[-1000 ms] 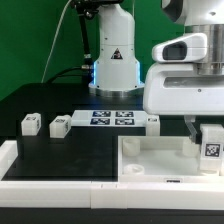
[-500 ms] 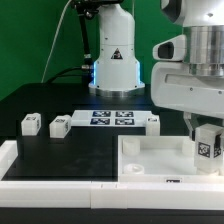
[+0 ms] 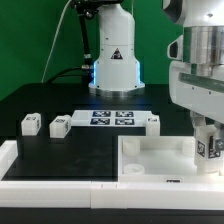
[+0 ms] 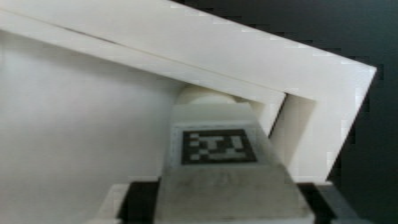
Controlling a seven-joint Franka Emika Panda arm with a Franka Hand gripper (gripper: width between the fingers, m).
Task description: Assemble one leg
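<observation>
My gripper is shut on a white leg with a black-and-white tag, at the exterior view's right. It holds the leg upright at the near right corner of the large flat white square piece with the raised rim. In the wrist view the leg sits between my fingers, its tip at the inner corner of the rim. Three more legs lie on the black table: two at the left and one by the marker board.
The marker board lies flat at the table's middle back. The robot base stands behind it. A white rail runs along the table's front edge at the left.
My gripper has stayed at the exterior view's right with the leg, still at the square piece's right corner. The other legs have not moved.
</observation>
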